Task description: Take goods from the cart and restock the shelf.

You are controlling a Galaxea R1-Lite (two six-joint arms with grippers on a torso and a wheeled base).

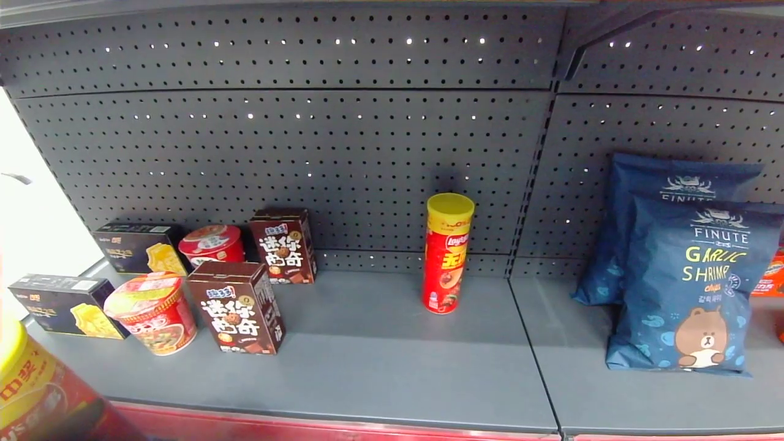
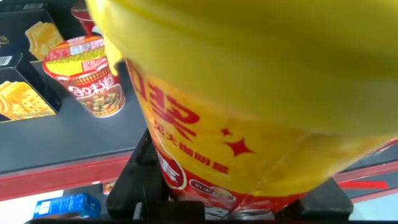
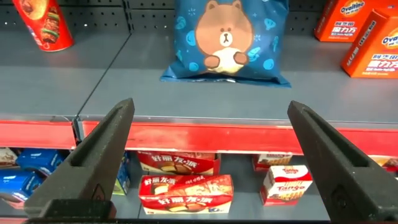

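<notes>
1. One canister [image 1: 27, 386], red with a yellow lid, sits at the near left corner of the scene, in front of the shelf's [image 1: 392, 349] front edge. The left gripper [image 2: 227, 202] has it clamped, with a dark finger on either side of its lower body. Its lid end points up and its long axis looks roughly upright, leaning a little.
2. Also on the near side, to the right, the right gripper [image 3: 210, 109] is spread wide and holds nothing. It faces the shelf edge in front of the blue bear bag [image 3: 227, 37].
3. From the held canister, bare shelf board lies farther off and to the right. The left arm is the nearer one, and it already carries the load, so I judge the placing to be its job.
4. Straight ahead of the canister, the front left of the shelf is taken by a black box [image 1: 64, 303], a cup of noodles [image 1: 153, 312] and a brown box [image 1: 236, 306], standing close side by side.
5. Farther right, open board runs from the brown box to a standing chip tube [image 1: 447, 254] near the back panel. This looks like the natural place to put the canister, set down upright.
6. Farther right still, two blue bags [image 1: 680, 288] lean one behind the other, well apart from that gap.
</notes>
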